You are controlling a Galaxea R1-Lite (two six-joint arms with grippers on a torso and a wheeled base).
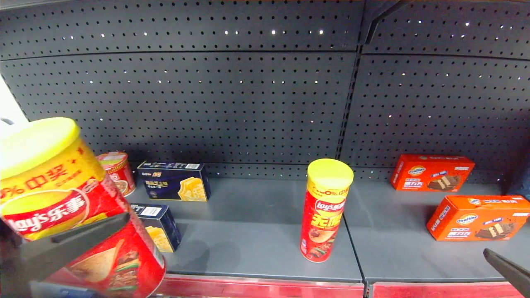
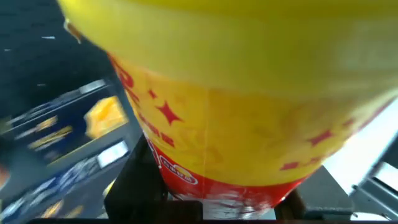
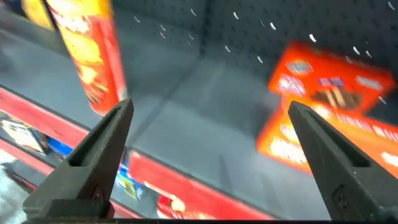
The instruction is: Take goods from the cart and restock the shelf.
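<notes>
My left gripper (image 1: 89, 244) is shut on a tall chip can (image 1: 58, 194) with a yellow lid and a red and yellow body. It holds the can tilted at the left, in front of the shelf's (image 1: 256, 231) front edge. In the left wrist view the can (image 2: 249, 112) sits between the dark fingers (image 2: 134, 186). A second chip can (image 1: 325, 209) stands upright mid-shelf. My right gripper (image 3: 211, 124) is open and holds nothing. It hangs off the shelf's front right, with one finger (image 1: 507, 269) showing low at the right.
Two orange boxes (image 1: 432, 172) (image 1: 476, 217) lie on the right bay. Two dark blue boxes (image 1: 174, 181) (image 1: 159, 225) and a cup of noodles (image 1: 118, 169) stand at the left. A pegboard back wall (image 1: 248, 103) closes the shelf. Bare shelf lies on both sides of the standing can.
</notes>
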